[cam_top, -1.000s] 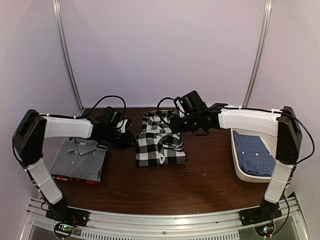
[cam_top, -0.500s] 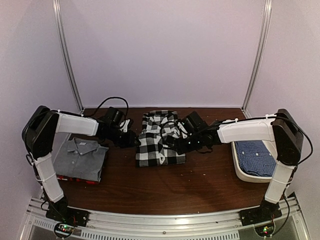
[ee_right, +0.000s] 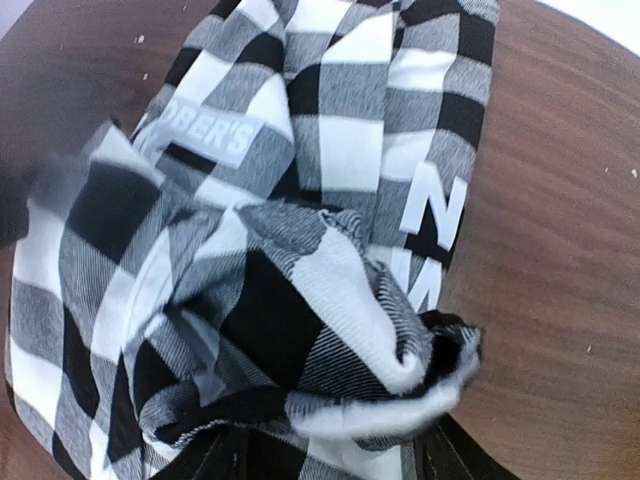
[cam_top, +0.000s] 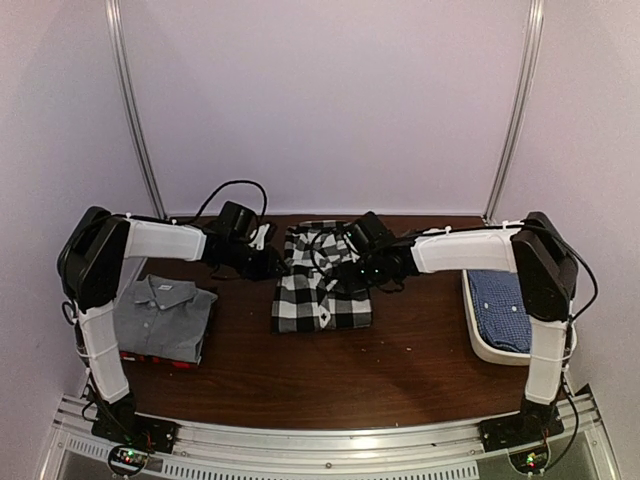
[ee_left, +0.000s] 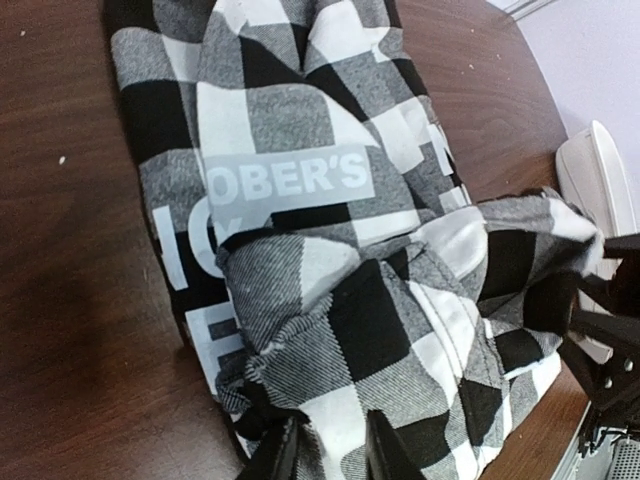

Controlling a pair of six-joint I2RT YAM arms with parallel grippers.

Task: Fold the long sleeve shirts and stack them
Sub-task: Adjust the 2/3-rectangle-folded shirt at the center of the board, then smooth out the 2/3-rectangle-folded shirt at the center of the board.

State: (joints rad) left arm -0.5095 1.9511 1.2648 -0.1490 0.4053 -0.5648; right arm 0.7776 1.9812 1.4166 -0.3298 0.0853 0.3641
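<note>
The black-and-white check shirt (cam_top: 322, 300) lies partly folded at the middle of the table, printed letters showing. My left gripper (cam_top: 272, 262) is closing, still partly open, at a bunched fold at its left edge (ee_left: 330, 455). My right gripper (cam_top: 343, 266) is part open at a bunched fold over its middle-right (ee_right: 330, 460). The bunched cloth (ee_left: 400, 330) lies between both grippers above the flat lower layer (ee_right: 340, 120). The grey shirt (cam_top: 160, 315) lies folded at the left on the red-black shirt (cam_top: 150, 357), of which only an edge shows. The blue fine-checked shirt (cam_top: 503, 308) lies in the tub.
The white oval tub (cam_top: 478, 340) stands at the right edge of the table and also shows in the left wrist view (ee_left: 600, 170). Brown table (cam_top: 380, 370) stretches in front of the shirts. Cables trail behind both wrists near the back wall.
Both grippers closed in on the check shirt's sides; the left has moved level and the right has come down.
</note>
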